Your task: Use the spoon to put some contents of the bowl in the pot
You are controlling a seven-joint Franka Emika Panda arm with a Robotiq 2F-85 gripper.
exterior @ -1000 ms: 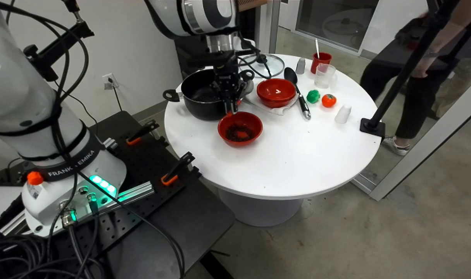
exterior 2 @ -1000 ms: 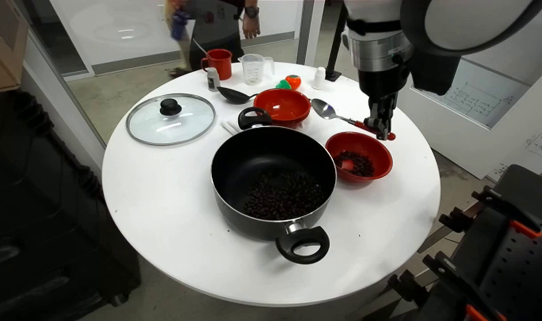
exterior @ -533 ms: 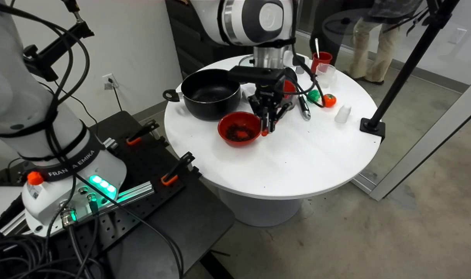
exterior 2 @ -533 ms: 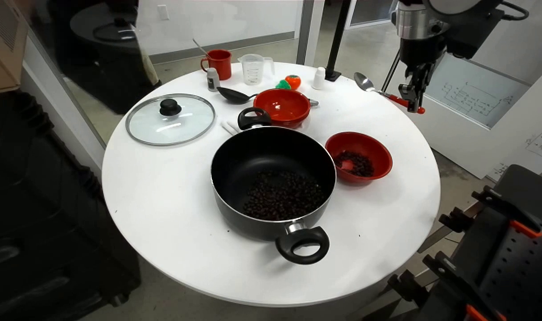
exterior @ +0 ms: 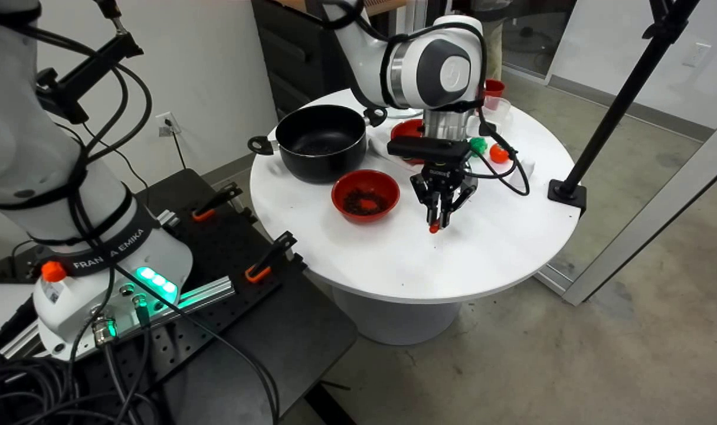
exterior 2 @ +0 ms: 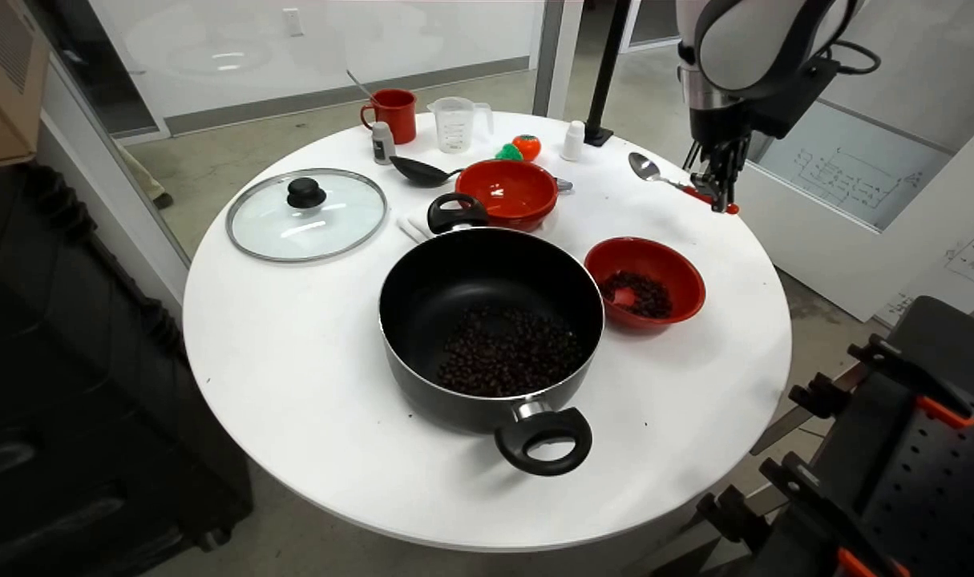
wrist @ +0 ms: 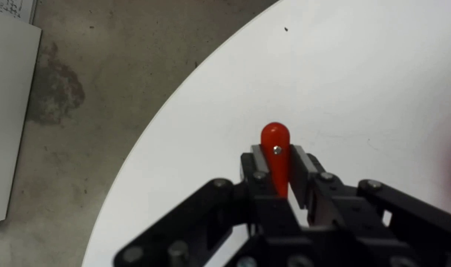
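Well left of the gripper [wrist: 279, 163], in an exterior view, a glass lid [exterior 2: 282, 220] lies on the desk [exterior 2: 294, 385], off the pot [exterior: 320, 170]. The pot comes next, left of the gripper in both exterior views; dark bean-like pieces [exterior 2: 507, 353] cover part of its floor, so the transfer looks largely done. Nearer, to the left of the gripper, the bowl [exterior: 373, 180] holds more such pieces around a bare patch. Then the gripper, clamped on the spoon [exterior 2: 689, 191] by its red handle, scoop reaching to the gripper's left; it looks empty. Left to do, I judge: another scoop if wanted, or laying the spoon down.

Far left of the gripper, the arm base [exterior: 78, 304] reads FRANKA EMIKA, a letter covered. Right of the gripper, a whiteboard [exterior 2: 839, 160] bears unreadable handwriting.
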